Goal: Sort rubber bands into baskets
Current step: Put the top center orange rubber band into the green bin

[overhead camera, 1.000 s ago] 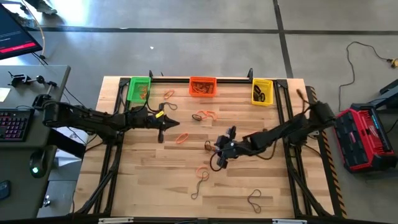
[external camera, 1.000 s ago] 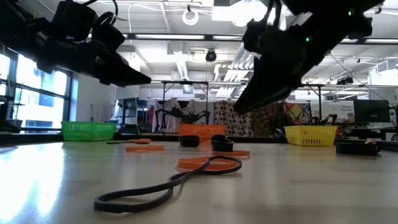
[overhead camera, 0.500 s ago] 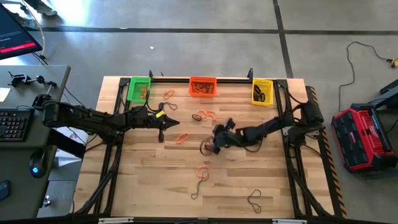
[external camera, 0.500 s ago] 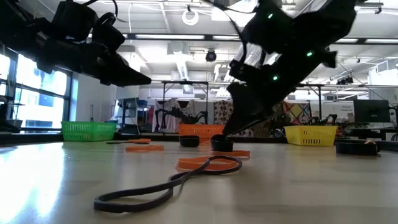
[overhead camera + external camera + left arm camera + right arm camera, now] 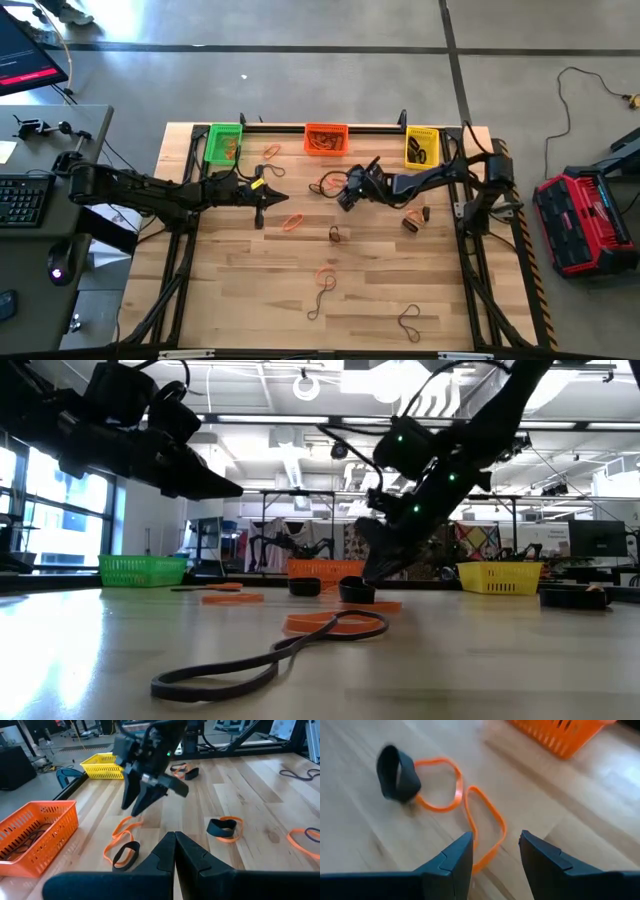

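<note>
High view: rubber bands (image 5: 331, 185) are seen partly sorted, some already in the green (image 5: 223, 143), orange (image 5: 325, 139) and yellow (image 5: 421, 147) baskets, many left scattered over the counter (image 5: 250, 290). Right tool (image 5: 345, 198) is held open and empty just above the orange loops near the orange basket; left tool (image 5: 259, 216) is shut, nothing gripped, parked over the counter's left.

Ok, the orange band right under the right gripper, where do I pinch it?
Take the orange band at the near end of its loop, where the strand runs between the open right gripper fingers. Come straight down: it lies flat on the table, clear of the black band.
</note>
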### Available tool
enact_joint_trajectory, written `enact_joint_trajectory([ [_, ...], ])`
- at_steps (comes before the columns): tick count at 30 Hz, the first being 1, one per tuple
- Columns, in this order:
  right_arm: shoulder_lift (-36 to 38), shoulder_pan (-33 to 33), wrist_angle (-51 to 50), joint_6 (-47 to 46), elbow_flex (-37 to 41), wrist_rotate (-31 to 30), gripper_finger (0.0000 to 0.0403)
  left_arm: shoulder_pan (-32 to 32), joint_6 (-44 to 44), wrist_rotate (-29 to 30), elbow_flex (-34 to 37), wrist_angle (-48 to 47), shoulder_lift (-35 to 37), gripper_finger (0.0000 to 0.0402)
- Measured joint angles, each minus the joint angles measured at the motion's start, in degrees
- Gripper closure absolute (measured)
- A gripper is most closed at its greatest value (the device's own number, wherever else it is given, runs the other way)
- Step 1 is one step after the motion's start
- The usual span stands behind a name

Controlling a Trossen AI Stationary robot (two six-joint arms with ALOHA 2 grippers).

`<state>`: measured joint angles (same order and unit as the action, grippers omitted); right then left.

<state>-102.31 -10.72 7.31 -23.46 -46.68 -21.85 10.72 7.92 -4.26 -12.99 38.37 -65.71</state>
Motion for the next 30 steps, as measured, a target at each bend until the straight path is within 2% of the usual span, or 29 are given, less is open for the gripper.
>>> enact_joint_trajectory([
  [4, -3.05, -1.33, 1.14, 0.54, -0.02, 3.98, 0.0252, 0.02, 0.06, 0.01, 0.0, 0.0, 0.0, 0.0401],
  [8, -5.1, -1.55, 2.39, 0.55, -0.24, 3.58, 0.026, 0.02, -0.28, -0.01, 0.18, 0.46, 0.0, 0.0401],
  [11, -5.26, -1.32, 4.15, 0.3, -0.19, 3.32, 0.0293, 0.02, -0.43, -0.01, 1.64, 2.1, 0.0, 0.0401],
  [17, -4.78, -0.8, 4.04, 4.34, -1.76, 3.39, 0.0393, 0.13, -2.98, 0.7, 4.36, 5.3, 0.0, 0.0401],
  [21, -4.27, -0.81, 1.86, 6.43, -5.36, 3.33, 0.0386, 0.13, -3.34, 2.12, 4.77, 4.9, 0.0, 0.0401],
  [30, -3.97, -0.77, -14.65, 12.24, -16.38, -0.58, 0.0401, 0.07, -5.52, 3.29, 4.81, 8.55, 0.0, 0.0401],
])
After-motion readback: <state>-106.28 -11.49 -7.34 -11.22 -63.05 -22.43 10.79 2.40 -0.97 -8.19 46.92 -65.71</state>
